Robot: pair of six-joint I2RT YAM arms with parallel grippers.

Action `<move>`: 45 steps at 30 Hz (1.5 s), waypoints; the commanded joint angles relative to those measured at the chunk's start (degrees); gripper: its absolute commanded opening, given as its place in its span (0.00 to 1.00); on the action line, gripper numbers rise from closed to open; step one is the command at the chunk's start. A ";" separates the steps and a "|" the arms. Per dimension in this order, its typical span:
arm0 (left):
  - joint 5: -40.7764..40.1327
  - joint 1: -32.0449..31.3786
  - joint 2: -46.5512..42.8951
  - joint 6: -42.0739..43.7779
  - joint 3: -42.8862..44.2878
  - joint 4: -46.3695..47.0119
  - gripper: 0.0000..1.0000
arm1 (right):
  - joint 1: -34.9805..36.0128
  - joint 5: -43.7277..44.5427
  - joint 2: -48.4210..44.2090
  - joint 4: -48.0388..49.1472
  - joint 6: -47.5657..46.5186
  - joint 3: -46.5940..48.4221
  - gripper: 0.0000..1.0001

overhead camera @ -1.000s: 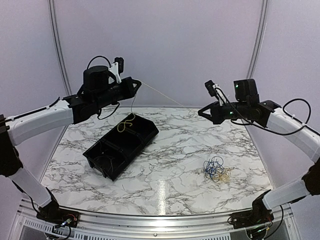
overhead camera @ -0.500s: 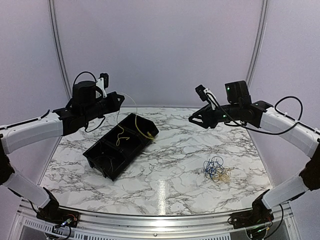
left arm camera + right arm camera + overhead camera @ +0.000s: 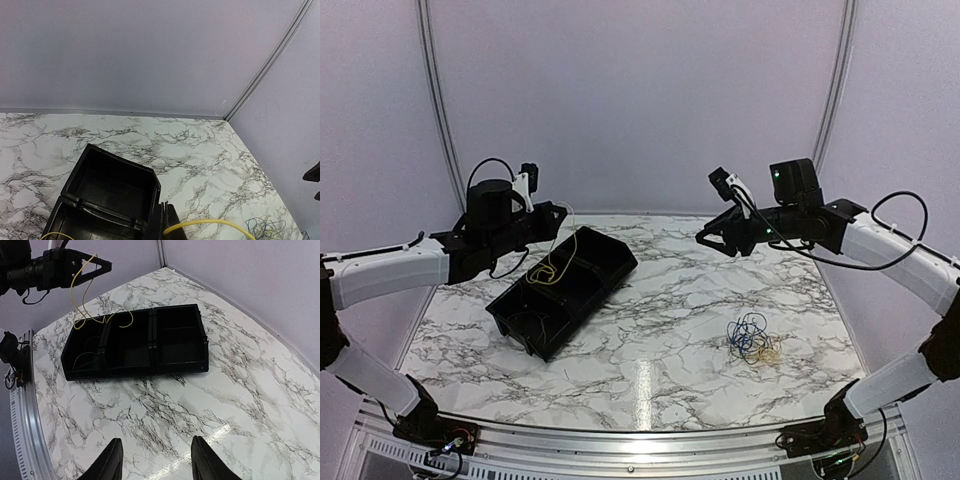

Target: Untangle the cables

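Observation:
My left gripper [image 3: 560, 212] is shut on a thin yellow cable [image 3: 553, 266] that hangs in loose loops down into the black tray [image 3: 590, 312]. In the left wrist view the shut fingertips [image 3: 166, 212] pinch the yellow cable [image 3: 210, 222] over the tray's corner [image 3: 155, 180]. The other cables lie as a small blue, yellow and black tangle [image 3: 752, 340] on the marble at the right. My right gripper [image 3: 705, 240] hovers open and empty in mid-air, well above the table between tray and tangle. Its wrist view shows the spread gripper [image 3: 157, 460] and the dangling yellow cable [image 3: 75, 295].
The black tray [image 3: 150, 371] has three compartments; a thin whitish wire [image 3: 82, 357] lies in the end one. The tray sits diagonally at the table's left. Pale walls close the back and sides. A metal rail [image 3: 640, 440] runs along the near edge.
My right gripper has opened and let go of the yellow cable's end. The cable, once stretched between both grippers, now hangs slack from the left one, which has dropped lower over the tray.

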 commanded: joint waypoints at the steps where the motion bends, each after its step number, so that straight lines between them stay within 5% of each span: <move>1: 0.75 1.94 0.67 0.91 -3.00 3.93 0.00 | 0.47 1.78 -2.14 -0.90 -1.97 0.51 0.47; 15: 11.86 5.33 15.94 -2.78 6.64 7.70 0.00 | 0.38 4.60 -5.66 -1.86 -4.95 -4.09 0.48; 32: 10.51 -0.84 8.54 -4.86 2.20 7.53 0.00 | -2.63 5.21 -9.58 -0.50 -6.00 -8.26 0.48; 45: 7.81 1.96 15.82 -4.85 2.07 6.87 0.00 | -3.14 5.39 -11.51 -1.22 -6.27 -10.02 0.48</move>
